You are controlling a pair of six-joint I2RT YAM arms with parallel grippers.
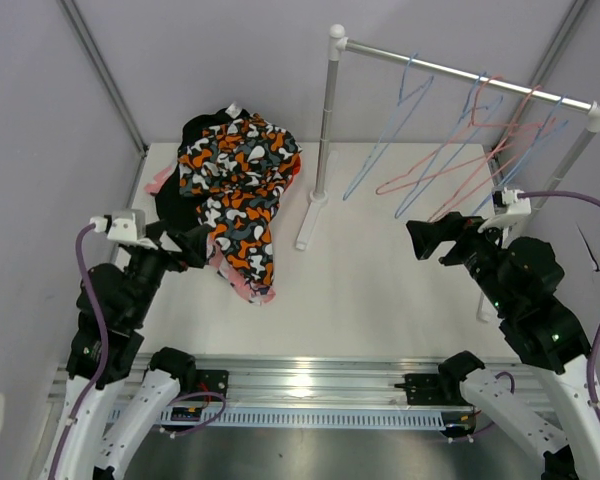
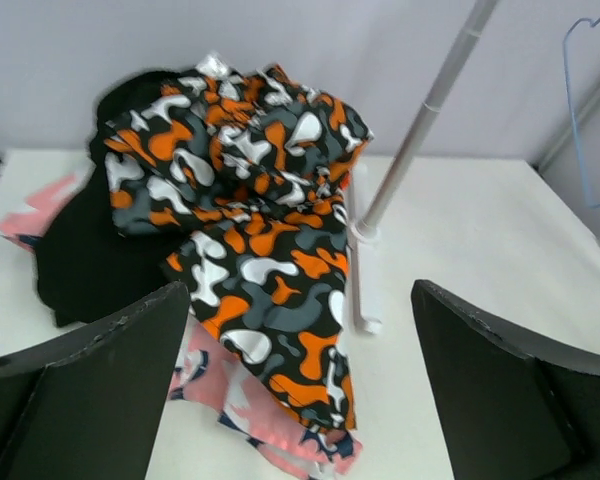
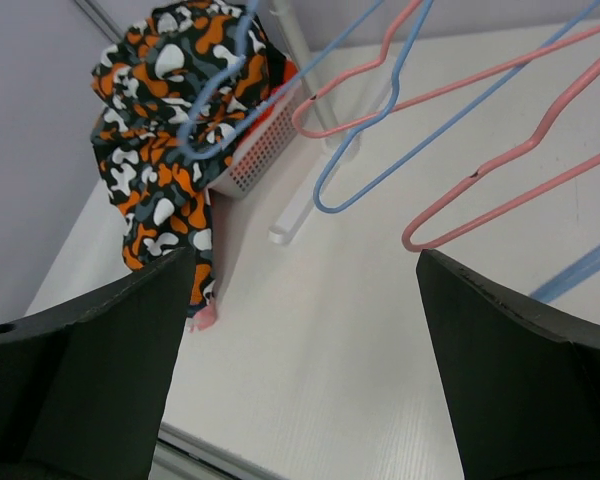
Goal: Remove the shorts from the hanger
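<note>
Orange, black and white blotch-pattern shorts lie on top of a heap at the far left of the white table, draped down toward the near edge. Black shorts show on the heap's left side. Pink shorts with dark print stick out from under its near end. The right wrist view shows the heap spilling over a white mesh basket, with a sliver of orange-red fabric at the basket's rim. The heap sits just left of the white rack post and well apart from the hangers.

Blue wire hangers and pink wire hangers hang tilted from the metal rail at the far right.

The left gripper hovers just beside the heap's near-left edge, its jaws spread with nothing between them. The right gripper is raised near the hangers, pointing left, its jaws likewise spread and holding nothing.
</note>
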